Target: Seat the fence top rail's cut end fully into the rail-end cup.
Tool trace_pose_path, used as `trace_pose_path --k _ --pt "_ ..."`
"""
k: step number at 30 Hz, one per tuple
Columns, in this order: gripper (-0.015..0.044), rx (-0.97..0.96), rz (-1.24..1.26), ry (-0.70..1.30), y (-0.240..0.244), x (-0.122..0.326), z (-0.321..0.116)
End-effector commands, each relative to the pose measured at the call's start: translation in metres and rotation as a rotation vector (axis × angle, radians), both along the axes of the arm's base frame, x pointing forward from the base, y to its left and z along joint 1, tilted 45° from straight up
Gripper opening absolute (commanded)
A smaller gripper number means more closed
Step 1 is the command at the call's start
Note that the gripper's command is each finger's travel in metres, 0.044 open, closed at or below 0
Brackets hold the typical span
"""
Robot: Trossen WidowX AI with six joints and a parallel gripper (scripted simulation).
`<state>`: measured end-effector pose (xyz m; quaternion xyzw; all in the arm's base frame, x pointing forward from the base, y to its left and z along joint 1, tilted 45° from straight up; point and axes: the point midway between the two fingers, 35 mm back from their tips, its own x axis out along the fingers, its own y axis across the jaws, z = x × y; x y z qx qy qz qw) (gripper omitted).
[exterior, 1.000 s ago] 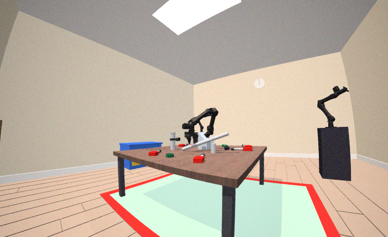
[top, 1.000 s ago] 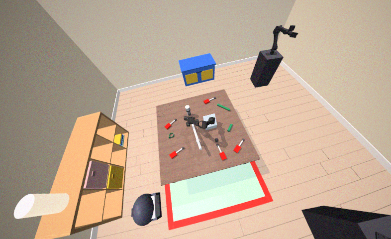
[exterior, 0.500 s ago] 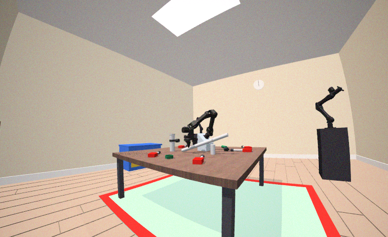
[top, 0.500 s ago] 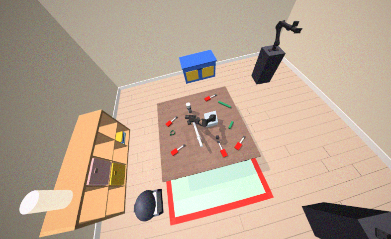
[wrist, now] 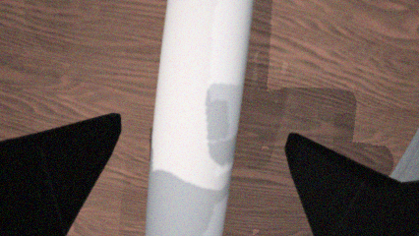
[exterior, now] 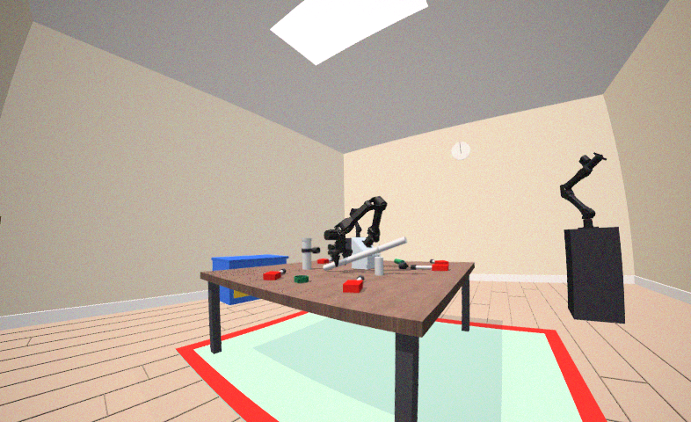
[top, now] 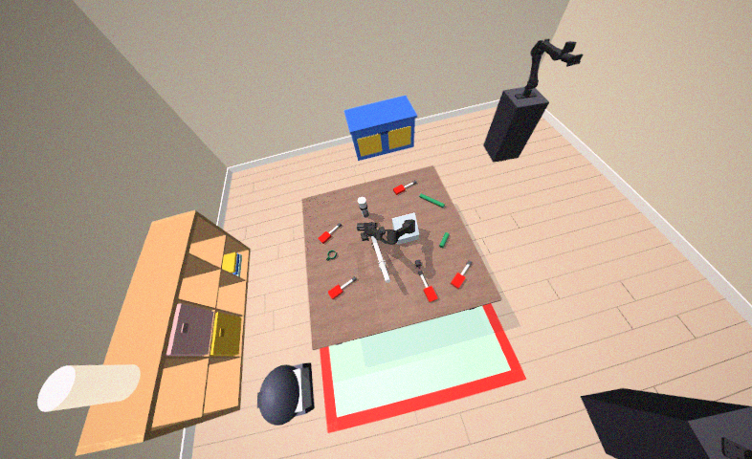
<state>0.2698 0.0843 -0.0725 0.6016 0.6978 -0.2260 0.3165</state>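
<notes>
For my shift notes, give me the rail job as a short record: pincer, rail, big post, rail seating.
pincer: open, fingers either side of the rail
rail: white, sloping, its lower end toward the big post
big post: upright, dark band partway up
rail seating: not in the cup, lower end short of the post

Exterior view: on the tabletop (top: 368, 318) (exterior: 381, 308) (wrist: 74, 59), the big post (top: 362, 202) (exterior: 307, 259) stands left of the rail (top: 380, 258) (exterior: 365, 254) (wrist: 197, 74). The end cup (exterior: 316, 250) sits on the post's right side, apart from the rail. The rail slopes above the short post (exterior: 378, 266), lower end leftward. The hand (top: 364, 232) (exterior: 337, 263) (wrist: 205, 132) is at that lower part.
</notes>
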Motion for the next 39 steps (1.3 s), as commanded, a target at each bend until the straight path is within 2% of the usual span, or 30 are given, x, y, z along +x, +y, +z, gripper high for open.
trace_pose_path --k 1,7,19,24,29,39 --pt "0.0361 0.005 0.000 0.007 0.003 -0.002 -0.001" --pt "0.0204 0.005 0.000 0.007 0.003 -0.002 -0.001" --pt "0.0124 0.005 0.000 0.007 0.003 -0.002 -0.001" --pt "0.0000 0.005 0.000 0.007 -0.002 0.000 0.002" --pt "0.0000 -0.032 0.000 -0.005 -0.010 0.003 0.005" --pt "0.0000 -0.261 0.005 -0.059 -0.065 0.016 0.032"
